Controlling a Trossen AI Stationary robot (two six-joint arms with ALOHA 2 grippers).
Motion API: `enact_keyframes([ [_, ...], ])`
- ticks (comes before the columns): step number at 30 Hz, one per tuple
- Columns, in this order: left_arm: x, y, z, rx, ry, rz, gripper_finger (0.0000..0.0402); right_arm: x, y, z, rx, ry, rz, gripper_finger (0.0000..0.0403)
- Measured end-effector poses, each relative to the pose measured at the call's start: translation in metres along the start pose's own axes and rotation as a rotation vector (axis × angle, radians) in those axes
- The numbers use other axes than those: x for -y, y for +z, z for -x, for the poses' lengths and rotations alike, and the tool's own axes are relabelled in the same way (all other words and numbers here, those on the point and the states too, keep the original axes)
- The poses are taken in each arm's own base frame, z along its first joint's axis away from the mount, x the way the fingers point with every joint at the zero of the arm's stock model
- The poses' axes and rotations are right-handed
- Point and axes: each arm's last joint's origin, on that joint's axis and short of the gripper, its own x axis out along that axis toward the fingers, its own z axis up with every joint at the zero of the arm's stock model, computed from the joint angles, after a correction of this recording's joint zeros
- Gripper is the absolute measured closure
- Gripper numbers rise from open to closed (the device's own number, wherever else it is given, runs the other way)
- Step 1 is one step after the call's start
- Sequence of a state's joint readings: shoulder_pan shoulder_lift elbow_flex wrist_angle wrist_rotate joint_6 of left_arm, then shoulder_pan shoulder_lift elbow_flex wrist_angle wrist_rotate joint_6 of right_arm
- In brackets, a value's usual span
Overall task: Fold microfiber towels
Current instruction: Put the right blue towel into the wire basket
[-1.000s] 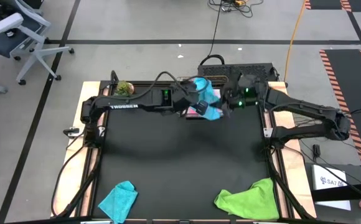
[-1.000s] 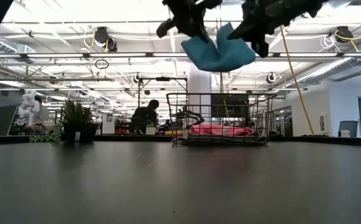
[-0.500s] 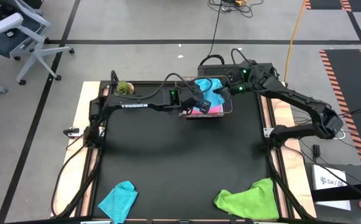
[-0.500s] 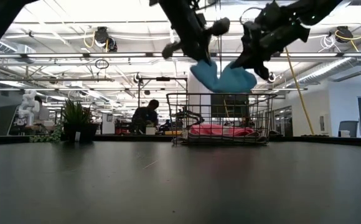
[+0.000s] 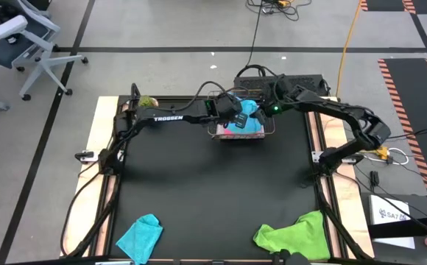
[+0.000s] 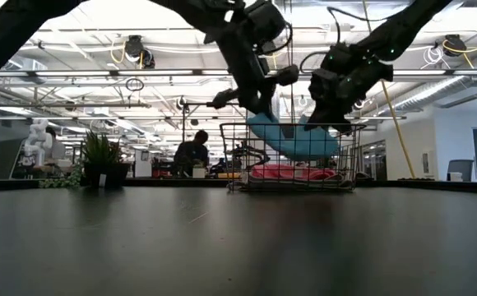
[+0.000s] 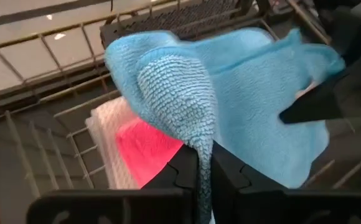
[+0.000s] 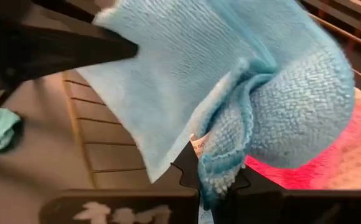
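Note:
A sky blue towel (image 5: 252, 112) hangs bunched between my two grippers over the wire basket (image 5: 217, 133) at the table's far middle. In the low view it (image 6: 296, 141) sags inside the basket's rim (image 6: 232, 126), just above the hot pink towel (image 6: 292, 171). My left gripper (image 7: 204, 158) is shut on the blue towel's left end and my right gripper (image 8: 215, 182) on its right end. The pink towel (image 7: 144, 146) lies on a white towel (image 7: 107, 130) in the basket. A teal towel (image 5: 140, 235) and a lime green one (image 5: 296, 235) lie crumpled at the near edge. My left gripper pinches a bunched fold of the blue towel (image 7: 200, 146) between its two fingers, slanting down from the table's left. The towel bulges over the fingertips and spreads toward the other gripper. My right gripper pinches a gathered, hemmed edge of the towel (image 8: 216, 163), several layers, slanting down from the table's right. The towel hangs slack between both grippers, clear of the table.
A small potted plant (image 5: 147, 103) stands at the far left corner. A black box with cables (image 5: 287, 79) sits beyond the far edge. The wide black mat (image 5: 213, 184) between the basket and the two near towels is bare.
Both grippers have gone down and toward the far edge with the blue towel between them. The towel, which hung well above the basket, now sags inside the basket's rim.

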State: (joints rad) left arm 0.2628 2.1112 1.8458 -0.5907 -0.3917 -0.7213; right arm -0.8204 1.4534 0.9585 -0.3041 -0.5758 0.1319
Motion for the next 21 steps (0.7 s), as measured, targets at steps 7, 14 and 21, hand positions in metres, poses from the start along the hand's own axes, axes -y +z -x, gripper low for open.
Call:
enact_keyframes([
  [7, -0.001, -0.021, -0.034, -0.091, 0.015, -0.011, 0.0391, 0.011, -0.005, -0.003, -0.042, -0.074, 0.016, 0.0403],
  [14, -0.006, -0.018, -0.04, -0.085, 0.021, 0.005, 0.0366, 0.012, -0.007, -0.004, -0.072, -0.146, 0.086, 0.0368],
  [21, -0.015, -0.013, -0.042, -0.102, 0.049, 0.01, 0.03, 0.013, -0.013, -0.005, -0.135, -0.365, 0.151, 0.0295],
])
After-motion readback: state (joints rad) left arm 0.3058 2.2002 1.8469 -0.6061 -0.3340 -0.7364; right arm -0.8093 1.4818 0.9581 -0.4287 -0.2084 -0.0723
